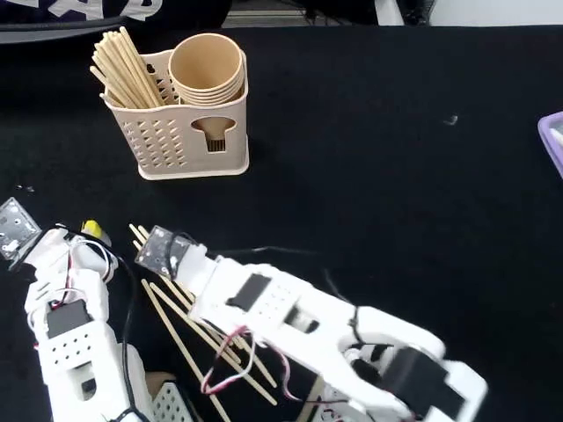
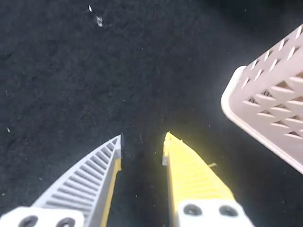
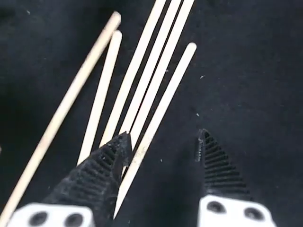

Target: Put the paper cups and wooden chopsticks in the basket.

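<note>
The right gripper hung low over the loose chopsticks, its black jaws spread wide and holding nothing. One jaw tip was over the middle sticks and the other over bare cloth beside them. The sticks lay flat in a loose fan on the black table, partly under the right arm and well apart from the basket. The basket stood upright farther back, with a stack of paper cups in one compartment and a bundle of chopsticks in the other. The left gripper was partly open and empty over bare cloth, with the basket's corner near it. The step in hand looked to be picking up the sticks left on the table. The next move would likely call for lowering the jaws and closing them squarely across a few sticks, which, being thin and flat, could slip or scatter.
</note>
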